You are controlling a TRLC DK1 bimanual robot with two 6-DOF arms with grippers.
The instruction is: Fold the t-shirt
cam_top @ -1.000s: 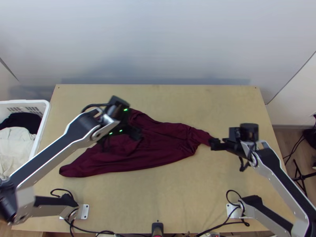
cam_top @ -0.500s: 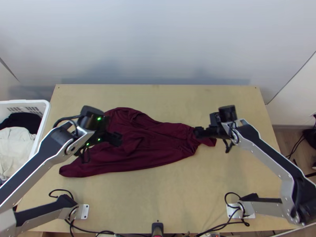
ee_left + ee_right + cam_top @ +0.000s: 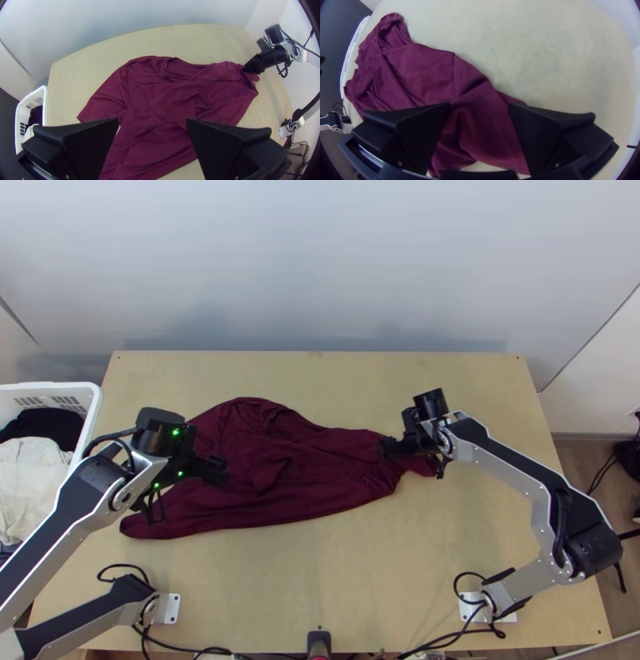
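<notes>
A dark red t-shirt (image 3: 320, 460) lies wrinkled and partly spread over the middle and left of the table, its right end bunched. Over the shirt's left part is my left gripper (image 3: 218, 470); in the left wrist view that gripper (image 3: 153, 133) stands open, with the shirt (image 3: 163, 100) beyond its fingers. My right gripper (image 3: 388, 448) is at the shirt's right end. Seen in the right wrist view, the same gripper (image 3: 480, 116) is open, and the sleeve-like end of the shirt (image 3: 486, 123) shows between its parted fingers.
At the table's left edge stands a white basket (image 3: 94, 412) holding black and white cloth. The wooden table (image 3: 320, 580) is bare in front of the shirt, and a small black device (image 3: 318, 642) sits at its near edge.
The left gripper has moved left across the shirt, from its middle toward its left part. The right gripper has moved left from beside the shirt's right end onto it. The shirt's right tip looks slightly shifted.
</notes>
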